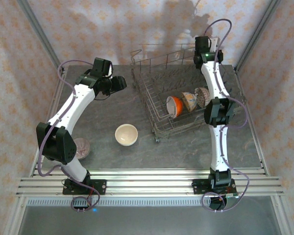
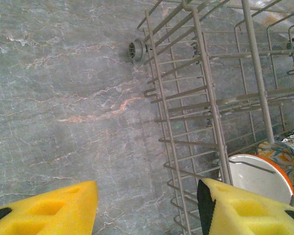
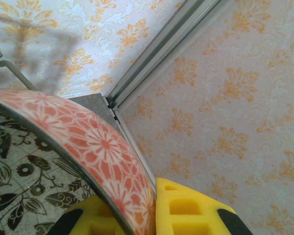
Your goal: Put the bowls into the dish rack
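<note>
A floral bowl (image 3: pixel 88 142), orange outside and dark-leafed inside, sits pinched at its rim in the right gripper (image 3: pixel 137 210); an orange bowl (image 1: pixel 174 106), a cream-orange bowl (image 1: pixel 188 101) and a brown bowl (image 1: pixel 202 97) stand on edge in the dish rack (image 1: pixel 147 93); a cream bowl (image 1: pixel 126 134) rests upright on the table (image 1: pixel 112 107); the left gripper (image 2: pixel 147 210) hangs beside the rack, fingers spread.

White arms (image 1: pixel 71 105) with black joints, lilac cables and yellow gripper fingers (image 2: pixel 49 210).

I see the dish rack (image 1: pixel 148 93) on the tabletop (image 1: pixel 117 111), right side, three bowls (image 1: pixel 188 101) standing in it; one bowl (image 1: pixel 126 134) sits left of it, another bowl (image 1: pixel 82 147) far left.
</note>
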Available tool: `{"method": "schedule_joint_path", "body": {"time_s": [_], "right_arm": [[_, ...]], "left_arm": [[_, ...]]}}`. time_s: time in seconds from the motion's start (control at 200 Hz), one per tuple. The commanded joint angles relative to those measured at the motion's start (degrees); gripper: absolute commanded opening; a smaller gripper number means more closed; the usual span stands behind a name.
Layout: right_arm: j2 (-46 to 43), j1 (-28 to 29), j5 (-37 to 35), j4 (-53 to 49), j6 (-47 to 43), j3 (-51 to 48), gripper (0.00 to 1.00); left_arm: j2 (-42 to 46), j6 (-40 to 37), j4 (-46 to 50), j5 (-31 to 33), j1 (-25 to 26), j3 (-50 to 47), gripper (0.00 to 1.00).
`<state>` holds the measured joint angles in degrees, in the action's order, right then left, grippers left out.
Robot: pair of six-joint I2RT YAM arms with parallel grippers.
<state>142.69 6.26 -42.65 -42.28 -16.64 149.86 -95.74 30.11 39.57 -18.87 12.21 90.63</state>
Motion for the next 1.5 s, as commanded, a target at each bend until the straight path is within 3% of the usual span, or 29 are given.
{"method": "schedule_joint_path", "body": {"time_s": [0.0,0.806,0.936,1.106,1.497], "right_arm": [[0.77,0.42,-0.56,4.8,-0.78,0.24,0.0],[3.19,3.66,0.4,5.34,-2.34,-3.82,0.0],[3.59,4.11,-0.17,5.6,-3.2,-4.27,0.11],[3.73,4.76,0.31,4.39,-3.59,-4.75,0.35],[2.78,5.76,6.78,-3.75,0.3,-2.22,0.61]], "left_arm": [[-1.02,0.61,0.57,-0.37,-0.57,1.97,0.56],[-0.25,2.5,0.42,-0.11,-0.54,0.07,0.56],[-0.35,2.41,0.51,-0.29,-0.52,-0.01,0.56],[-0.43,2.24,1.05,-0.38,-0.53,0.13,0.56],[-0.01,1.53,2.64,-0.2,-0.56,-0.18,0.56]]}}
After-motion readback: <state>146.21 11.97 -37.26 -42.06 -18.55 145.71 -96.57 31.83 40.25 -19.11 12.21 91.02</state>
